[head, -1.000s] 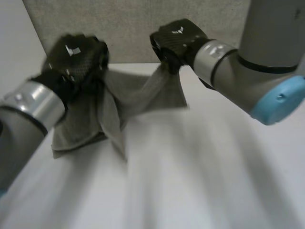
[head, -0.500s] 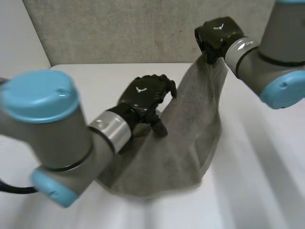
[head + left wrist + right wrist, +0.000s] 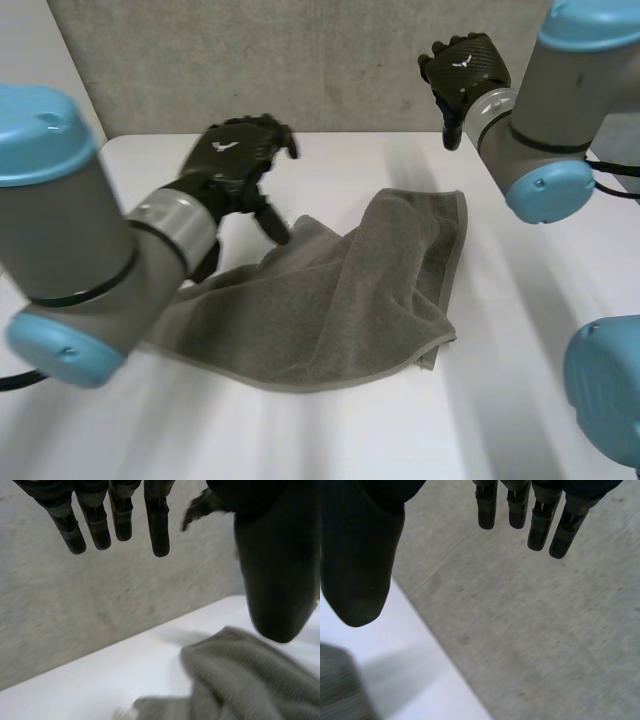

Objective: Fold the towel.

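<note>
A grey towel [image 3: 330,305] lies crumpled on the white table [image 3: 520,400], partly doubled over with a hemmed edge showing along its near side. My left hand [image 3: 235,160] hovers above the towel's far left part, open with straight fingers [image 3: 120,522], nothing in it. The towel [image 3: 240,680] lies below its thumb in the left wrist view. My right hand [image 3: 462,72] is raised over the table's far edge beyond the towel's far right corner, open and empty, its fingers [image 3: 540,525] straight. A bit of towel [image 3: 337,685] shows below its thumb.
A grey concrete wall [image 3: 300,60] stands along the table's far edge. Bare white table [image 3: 330,440] lies in front of the towel and to its right. Both arms [image 3: 90,260] reach in over the table's sides.
Both hands held the towel up a second ago. The left hand let go first, then the right. The towel dropped onto the table and both hands are now clear of it.
</note>
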`<state>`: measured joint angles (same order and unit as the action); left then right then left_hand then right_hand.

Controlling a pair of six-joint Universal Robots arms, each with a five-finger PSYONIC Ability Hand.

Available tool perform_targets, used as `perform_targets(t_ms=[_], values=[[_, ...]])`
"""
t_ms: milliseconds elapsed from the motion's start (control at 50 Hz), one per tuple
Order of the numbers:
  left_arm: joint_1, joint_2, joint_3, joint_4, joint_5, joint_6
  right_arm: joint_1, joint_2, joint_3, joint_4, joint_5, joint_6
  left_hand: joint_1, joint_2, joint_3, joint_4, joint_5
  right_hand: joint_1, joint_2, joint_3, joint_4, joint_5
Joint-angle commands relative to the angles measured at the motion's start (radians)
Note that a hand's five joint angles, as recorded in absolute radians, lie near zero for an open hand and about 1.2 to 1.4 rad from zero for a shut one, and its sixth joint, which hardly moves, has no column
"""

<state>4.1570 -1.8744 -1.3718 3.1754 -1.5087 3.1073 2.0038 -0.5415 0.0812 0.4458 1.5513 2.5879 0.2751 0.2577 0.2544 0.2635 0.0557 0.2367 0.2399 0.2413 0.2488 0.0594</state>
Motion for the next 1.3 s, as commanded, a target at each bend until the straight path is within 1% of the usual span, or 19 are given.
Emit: perform_targets(t_ms=[20,40,60,100,120,160,180,220,280,380,440,500,560,620,680,780,960,1100,1300], values=[[0.097,0.144,-0.211,-0.038,0.002,0.206,0.004,-0.141,0.173,0.238,-0.062,0.043,-0.062,-0.044,-0.041,-0.050,-0.017,-0.062,-0.065,-0.067,-0.074,-0.059],[0.109,0.174,-0.267,-0.037,0.002,0.279,0.004,-0.176,0.252,0.273,-0.107,0.072,-0.062,-0.044,-0.041,-0.050,-0.017,-0.062,-0.065,-0.067,-0.074,-0.059],[0.109,0.175,-0.268,-0.037,0.002,0.280,0.004,-0.176,0.253,0.274,-0.108,0.072,-0.062,-0.044,-0.041,-0.050,-0.017,-0.062,-0.065,-0.067,-0.074,-0.059],[0.152,0.230,-0.373,-0.029,0.002,0.403,-0.002,-0.272,0.468,0.277,-0.206,0.119,-0.062,-0.044,-0.041,-0.050,-0.017,-0.062,-0.065,-0.067,-0.074,-0.059],[0.152,0.230,-0.374,-0.029,0.002,0.404,-0.002,-0.273,0.470,0.277,-0.206,0.120,-0.062,-0.044,-0.041,-0.050,-0.017,-0.062,-0.065,-0.067,-0.074,-0.059],[0.216,0.267,-0.458,-0.019,0.011,0.500,-0.013,-0.392,0.692,0.199,-0.261,0.129,-0.056,-0.038,-0.035,-0.044,-0.011,-0.062,-0.065,-0.067,-0.074,-0.059],[0.216,0.267,-0.458,-0.018,0.012,0.501,-0.013,-0.393,0.693,0.199,-0.261,0.129,-0.056,-0.038,-0.035,-0.044,-0.011,-0.062,-0.065,-0.067,-0.074,-0.059],[0.271,0.282,-0.516,-0.015,0.068,0.556,-0.028,-0.490,0.909,0.086,-0.261,0.126,-0.050,-0.032,-0.029,-0.038,-0.005,-0.062,-0.065,-0.067,-0.074,-0.059],[0.302,0.285,-0.541,-0.017,0.108,0.571,-0.028,-0.531,1.002,0.025,-0.258,0.121,-0.050,-0.032,-0.029,-0.038,-0.005,-0.062,-0.065,-0.067,-0.074,-0.059],[0.449,0.285,-0.601,-0.012,0.254,0.585,-0.034,-0.647,1.311,-0.157,-0.237,0.081,-0.044,-0.027,-0.023,-0.032,0.001,-0.062,-0.065,-0.067,-0.074,-0.059],[0.483,0.270,-0.605,0.003,0.300,0.587,-0.042,-0.676,1.434,-0.234,-0.203,0.054,-0.041,-0.024,-0.020,-0.029,0.004,-0.062,-0.065,-0.067,-0.074,-0.059],[0.486,0.224,-0.604,0.056,0.302,0.593,-0.042,-0.692,1.531,-0.321,-0.168,0.034,-0.041,-0.024,-0.020,-0.029,0.004,-0.061,-0.064,-0.065,-0.073,-0.058],[0.497,0.195,-0.601,0.081,0.298,0.608,-0.042,-0.695,1.572,-0.361,-0.157,0.031,-0.041,-0.024,-0.020,-0.029,0.004,-0.049,-0.052,-0.054,-0.061,-0.046],[0.503,0.120,-0.599,0.104,0.295,0.700,-0.043,-0.695,1.655,-0.450,-0.151,0.034,-0.044,-0.027,-0.023,-0.032,0.001,-0.029,-0.032,-0.033,-0.041,-0.026],[0.511,0.103,-0.599,0.103,0.295,0.731,-0.046,-0.693,1.671,-0.469,-0.151,0.040,-0.044,-0.027,-0.023,-0.032,0.001,-0.014,-0.017,-0.018,-0.026,-0.011],[0.557,0.077,-0.605,0.110,0.301,0.804,-0.057,-0.683,1.703,-0.568,-0.151,0.052,-0.044,-0.027,-0.023,-0.032,0.001,0.112,0.109,0.108,0.100,0.115],[0.557,0.041,-0.595,0.141,0.301,0.803,-0.057,-0.647,1.689,-0.610,-0.152,0.124,-0.015,0.003,0.006,-0.003,0.030,0.330,0.327,0.325,0.318,0.332],[0.545,0.001,-0.595,0.230,0.298,0.806,-0.053,-0.647,1.683,-0.614,-0.165,0.204,0.053,0.070,0.073,0.064,0.098,0.479,0.476,0.475,0.467,0.482],[0.537,-0.022,-0.584,0.250,0.300,0.797,-0.045,-0.647,1.684,-0.633,-0.165,0.207,0.106,0.123,0.126,0.117,0.151,0.497,0.494,0.493,0.485,0.500]])
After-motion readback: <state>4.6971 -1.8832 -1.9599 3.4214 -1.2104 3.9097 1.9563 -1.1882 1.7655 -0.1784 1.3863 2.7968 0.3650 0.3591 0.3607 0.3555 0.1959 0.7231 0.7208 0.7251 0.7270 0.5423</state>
